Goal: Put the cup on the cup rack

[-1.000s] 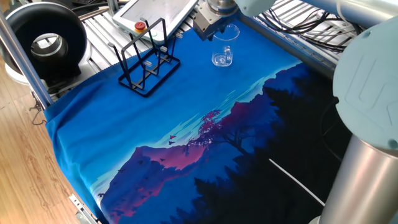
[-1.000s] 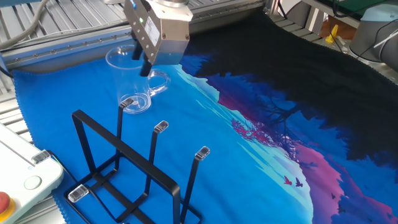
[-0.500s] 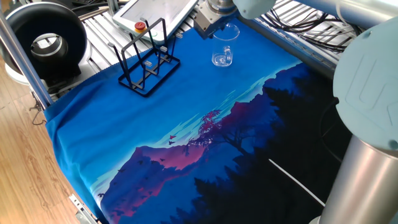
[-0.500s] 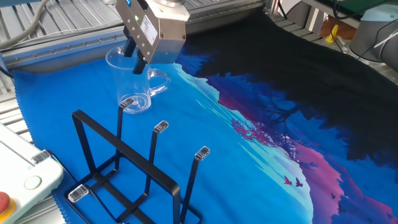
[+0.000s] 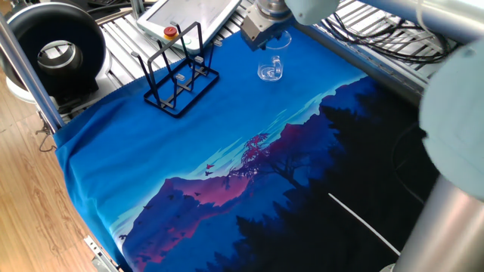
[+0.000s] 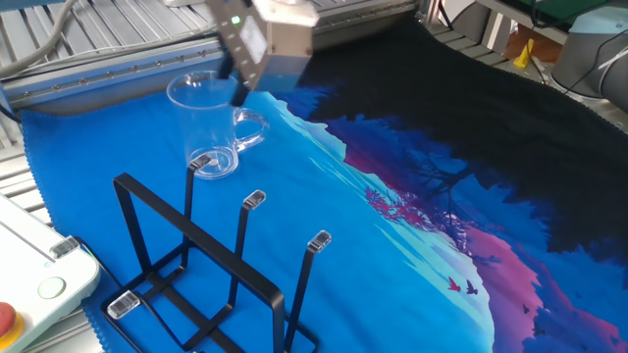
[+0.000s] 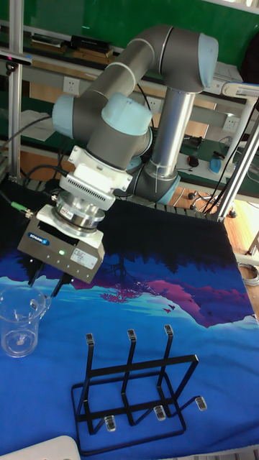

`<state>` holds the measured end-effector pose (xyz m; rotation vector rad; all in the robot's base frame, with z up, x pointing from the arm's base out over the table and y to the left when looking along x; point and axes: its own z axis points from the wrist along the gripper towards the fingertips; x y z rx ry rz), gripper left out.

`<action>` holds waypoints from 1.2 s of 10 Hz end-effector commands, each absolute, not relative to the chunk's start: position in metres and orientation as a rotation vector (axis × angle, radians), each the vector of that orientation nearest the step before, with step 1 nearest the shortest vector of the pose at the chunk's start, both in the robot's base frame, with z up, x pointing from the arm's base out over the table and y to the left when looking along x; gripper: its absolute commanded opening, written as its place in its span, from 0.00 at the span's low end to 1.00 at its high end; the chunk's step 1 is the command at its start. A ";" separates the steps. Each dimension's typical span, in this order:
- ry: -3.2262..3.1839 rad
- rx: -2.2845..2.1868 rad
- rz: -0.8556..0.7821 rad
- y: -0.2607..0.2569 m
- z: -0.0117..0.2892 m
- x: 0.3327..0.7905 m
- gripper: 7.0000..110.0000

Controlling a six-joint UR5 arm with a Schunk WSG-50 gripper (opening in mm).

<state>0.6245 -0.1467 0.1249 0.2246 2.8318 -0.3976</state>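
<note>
The clear glass cup (image 7: 20, 322) with a side handle stands upright on the blue-draped worktop (image 5: 189, 151), well apart from the black wire cup rack (image 7: 133, 392). The gripper (image 7: 44, 282) hovers just above its rim, fingers parted, holding nothing. It should descend straddling the wall squarely before closing.

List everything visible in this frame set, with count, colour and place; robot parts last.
cup: one, clear glass with a side handle, upright on the blue cloth, beyond the rack.
cup rack: one, black wire with upright prongs, on the cloth near its edge, apart from the cup.
cloth: one, blue and purple landscape print, covering the table.
teach pendant: one, white with a red button, behind the rack.
round black unit: one, off the table's corner.
arm: one, grey, reaching down over the cup.
pincer: one, fingers at the cup's rim; grip not discernible.
</note>
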 end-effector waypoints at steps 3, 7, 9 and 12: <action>2.801 0.476 -0.380 -0.152 0.120 0.587 0.36; 2.638 0.453 -0.251 -0.144 0.092 0.628 0.36; 2.627 0.477 -0.234 -0.144 0.092 0.630 0.36; 2.658 0.485 -0.248 -0.153 0.078 0.622 0.36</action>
